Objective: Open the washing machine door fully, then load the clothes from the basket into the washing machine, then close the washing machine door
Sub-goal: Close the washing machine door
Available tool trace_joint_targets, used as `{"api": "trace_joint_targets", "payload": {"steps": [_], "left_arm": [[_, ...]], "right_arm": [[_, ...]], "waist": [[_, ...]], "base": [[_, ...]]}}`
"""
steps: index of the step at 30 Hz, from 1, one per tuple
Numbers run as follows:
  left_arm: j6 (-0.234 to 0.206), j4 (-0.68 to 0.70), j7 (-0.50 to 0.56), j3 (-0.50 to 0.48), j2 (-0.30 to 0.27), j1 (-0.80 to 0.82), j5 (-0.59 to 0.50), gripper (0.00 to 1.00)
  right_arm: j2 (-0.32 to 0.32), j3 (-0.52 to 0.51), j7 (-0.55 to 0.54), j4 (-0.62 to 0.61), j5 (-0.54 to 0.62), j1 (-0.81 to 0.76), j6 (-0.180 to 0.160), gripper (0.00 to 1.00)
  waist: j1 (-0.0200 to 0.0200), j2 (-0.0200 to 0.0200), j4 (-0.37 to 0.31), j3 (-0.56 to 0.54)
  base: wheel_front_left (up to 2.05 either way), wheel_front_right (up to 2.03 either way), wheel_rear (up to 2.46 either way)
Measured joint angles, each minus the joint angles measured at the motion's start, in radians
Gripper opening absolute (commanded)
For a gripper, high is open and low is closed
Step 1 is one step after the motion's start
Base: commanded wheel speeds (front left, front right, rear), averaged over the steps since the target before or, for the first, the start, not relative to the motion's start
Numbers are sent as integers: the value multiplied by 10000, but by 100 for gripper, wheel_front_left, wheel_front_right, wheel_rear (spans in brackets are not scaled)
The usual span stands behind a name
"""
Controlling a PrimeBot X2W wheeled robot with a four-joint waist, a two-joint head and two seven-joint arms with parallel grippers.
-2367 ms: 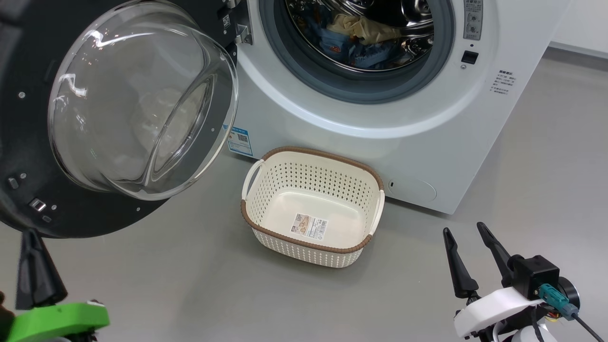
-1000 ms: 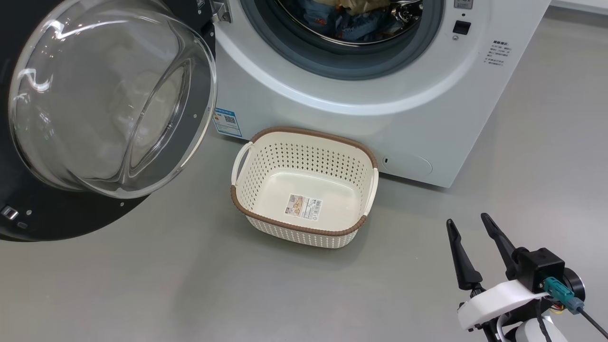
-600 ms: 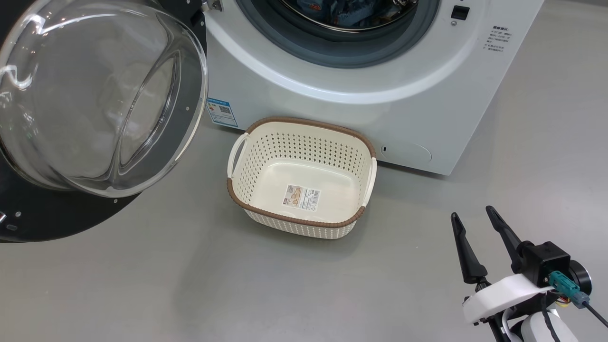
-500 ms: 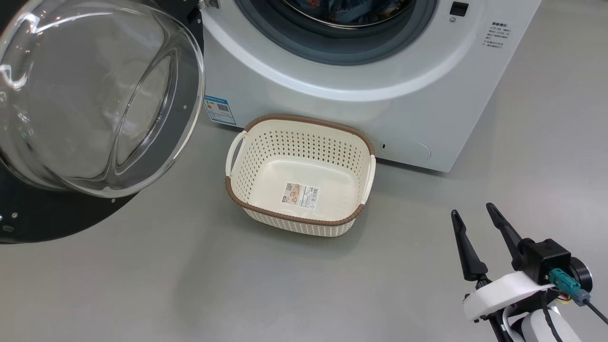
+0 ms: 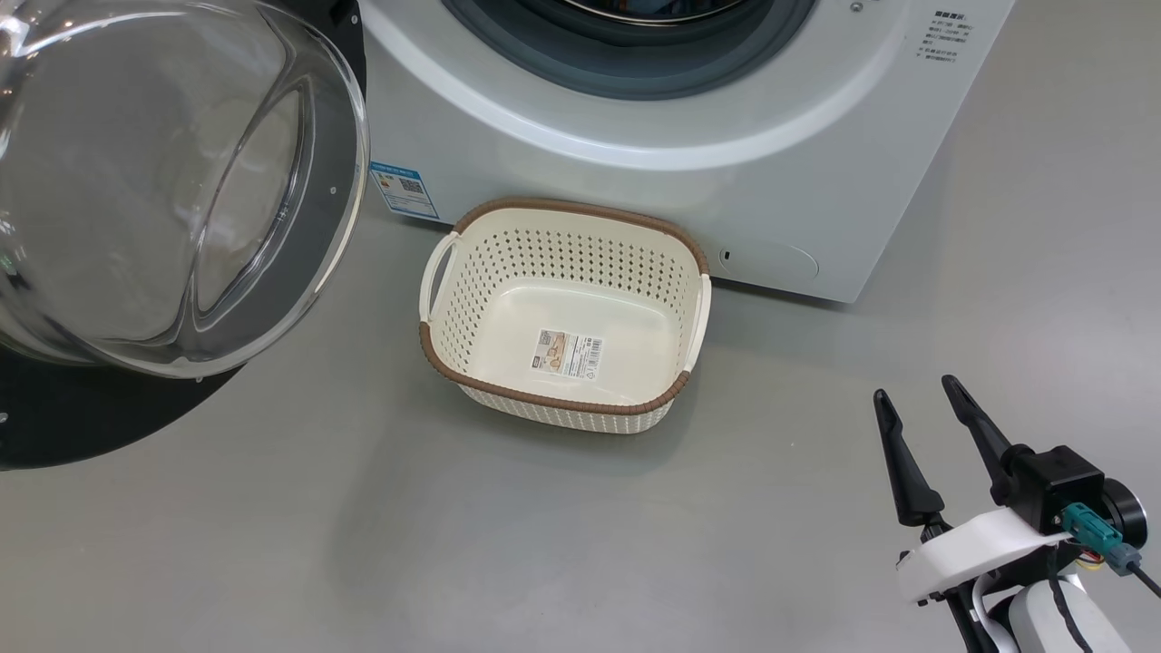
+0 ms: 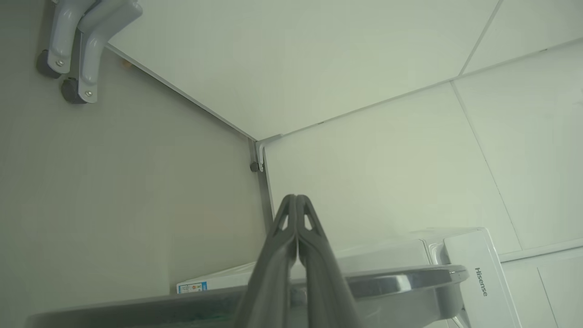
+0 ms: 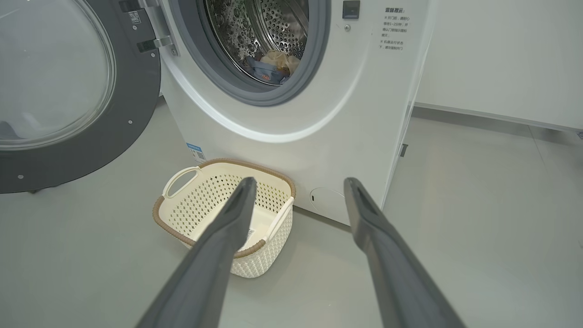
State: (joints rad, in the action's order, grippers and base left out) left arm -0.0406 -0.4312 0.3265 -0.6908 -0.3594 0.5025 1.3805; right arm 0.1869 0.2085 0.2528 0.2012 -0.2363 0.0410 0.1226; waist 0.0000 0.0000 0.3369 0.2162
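Observation:
The white washing machine stands at the top of the head view. Its black washing machine door hangs swung open at the left, its glass bowl bulging toward me. On the floor before the machine sits the cream basket, with just a barcode sticker on its bottom. In the right wrist view the clothes lie inside the steel drum. My right gripper hovers open over the floor, right of the basket, holding nothing. My left gripper is shut on nothing and points at a wall corner.
Grey floor spreads in front of the basket and to the right of the machine. A white wall runs behind on the right. In the left wrist view, grey caster legs stand near the wall.
The whole head picture has slid up and left, so the camera moved. Door, basket and machine keep their places relative to each other. My right gripper stays open.

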Motion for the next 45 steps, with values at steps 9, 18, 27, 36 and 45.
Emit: {"api": "trace_joint_targets", "payload": {"steps": [9, 18, 27, 36, 45], "left_arm": [[-130, -399, 449, 339, -150, 8, -61, 0], [-130, -508, 959, 489, -188, 8, -56, 0], [-123, -589, 1561, 633, -270, 4, 272, 0], [-52, -554, 2454, 796, -401, -18, 527, 0], [148, -366, 3540, 918, -336, -53, 1256, 0]], "right_arm": [[44, -25, 0, 4, 0, 106, 0, 100], [54, -4, 0, 15, 0, 109, 2, 100], [58, 36, 0, 46, -2, 109, 0, 100], [50, 92, 0, 79, -6, 109, 0, 100], [40, 84, 0, 100, -17, 112, 0, 100]], "waist": [[0, 0, -40, 105], [0, 0, -48, 91], [0, 0, -25, 20], [0, 0, 0, -16], [0, 0, 7, 12]], "base": [[0, 0, 0], [0, 0, 0], [0, 0, 0], [0, 0, 0], [0, 0, 0]]}}
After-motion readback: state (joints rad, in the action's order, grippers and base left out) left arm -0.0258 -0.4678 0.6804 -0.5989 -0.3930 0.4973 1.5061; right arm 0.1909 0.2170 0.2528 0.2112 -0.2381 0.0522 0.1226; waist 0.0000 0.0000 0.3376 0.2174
